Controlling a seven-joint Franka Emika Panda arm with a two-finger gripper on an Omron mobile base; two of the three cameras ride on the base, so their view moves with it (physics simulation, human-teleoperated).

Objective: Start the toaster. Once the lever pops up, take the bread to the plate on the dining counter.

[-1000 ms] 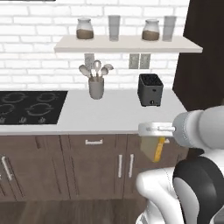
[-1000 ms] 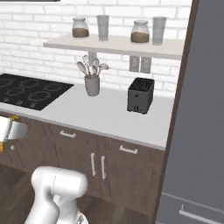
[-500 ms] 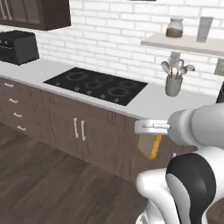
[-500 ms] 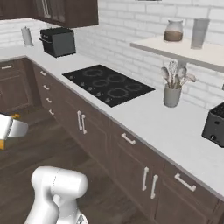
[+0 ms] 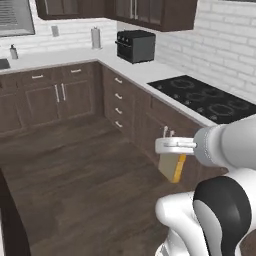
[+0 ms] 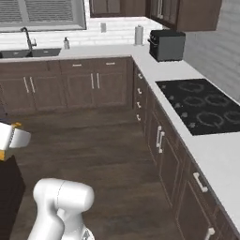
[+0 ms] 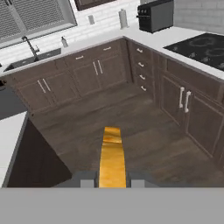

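In the hand view the gripper (image 7: 112,183) shows little more than its fingertips (image 7: 87,183), both cut by the bottom band, so the lower end of the bread (image 7: 112,159) between them is hidden. At nine o'clock there, the white dining counter (image 7: 9,135) runs off the left edge. In the right base view the gripper (image 6: 9,139) is clipped by the left edge at nine o'clock, and the black cooktop (image 6: 204,107) is cut off at three o'clock.
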